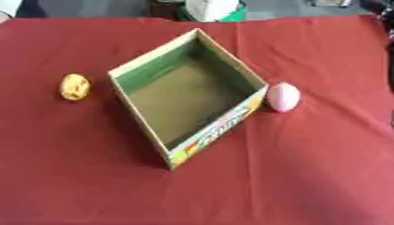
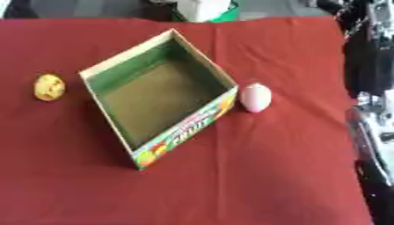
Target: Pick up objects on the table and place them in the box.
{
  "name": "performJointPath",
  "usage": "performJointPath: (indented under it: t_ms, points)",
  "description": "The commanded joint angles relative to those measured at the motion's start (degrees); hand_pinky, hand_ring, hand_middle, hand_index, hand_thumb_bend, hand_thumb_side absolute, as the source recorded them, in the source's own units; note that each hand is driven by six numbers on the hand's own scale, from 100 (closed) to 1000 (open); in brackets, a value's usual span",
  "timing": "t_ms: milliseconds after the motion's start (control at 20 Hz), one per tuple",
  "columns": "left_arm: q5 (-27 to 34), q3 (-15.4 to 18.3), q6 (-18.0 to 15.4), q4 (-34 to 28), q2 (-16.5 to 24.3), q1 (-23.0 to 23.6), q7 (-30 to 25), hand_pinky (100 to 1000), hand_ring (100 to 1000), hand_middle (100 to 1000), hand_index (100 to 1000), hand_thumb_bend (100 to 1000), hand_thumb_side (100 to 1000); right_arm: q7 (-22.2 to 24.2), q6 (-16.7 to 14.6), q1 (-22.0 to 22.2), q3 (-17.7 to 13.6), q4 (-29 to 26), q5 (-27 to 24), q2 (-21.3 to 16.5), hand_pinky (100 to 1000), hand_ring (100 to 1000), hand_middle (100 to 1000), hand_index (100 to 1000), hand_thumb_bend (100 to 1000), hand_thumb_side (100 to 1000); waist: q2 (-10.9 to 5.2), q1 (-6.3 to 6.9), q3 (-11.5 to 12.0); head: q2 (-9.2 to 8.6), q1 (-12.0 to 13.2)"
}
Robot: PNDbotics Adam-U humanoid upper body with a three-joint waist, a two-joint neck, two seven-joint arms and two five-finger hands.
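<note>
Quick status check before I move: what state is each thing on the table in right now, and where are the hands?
Box: open at the top, nothing inside, sitting askew on the red cloth.
Yellow object: on the cloth left of the box, apart from it, not yet picked up.
Pink object: on the cloth right of the box, close against its wall, not yet picked up.
Hands: neither shows in either view.

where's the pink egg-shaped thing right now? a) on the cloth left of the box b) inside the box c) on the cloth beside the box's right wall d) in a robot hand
c: the pink egg-shaped object lies on the red cloth against the cardboard box's right wall; the box holds nothing.
</note>
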Motion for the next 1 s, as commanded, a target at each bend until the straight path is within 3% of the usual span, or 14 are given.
performJointPath:
  t_ms: [50,450,750,1000]
  points:
    - [0.2,0.0,0.1,-1.0,0.8,-0.2,-0.1,650,659,735,778,100,909,0.7,0.4,-0.9,0.3,-1.1,1.5,-3.9,828,872,669,905,100,905,-0.50,-0.09,0.1,-0.37,0.0]
    - [0.2,-0.3,0.1,-1.0,1.1,-0.6,-0.3,649,657,736,781,100,908,4.9,4.5,-3.7,2.7,-1.1,7.6,-15.1,823,878,704,924,100,983,0.41,-0.35,0.4,-0.57,0.1]
    - [0.2,-0.6,-0.1,-1.0,1.5,-0.9,-0.6,649,656,737,781,100,907,9.5,6.7,-6.1,5.3,-1.1,13.4,-23.9,822,882,739,933,261,1000,0.92,-0.33,0.5,-1.60,-0.2]
    - [0.3,-0.8,-0.1,-1.0,1.6,-1.1,-0.9,649,655,737,781,100,906,13.7,8.7,-7.7,7.2,-1.1,17.5,-30.0,818,881,748,929,338,984,1.13,-0.31,0.5,-2.24,-0.4]
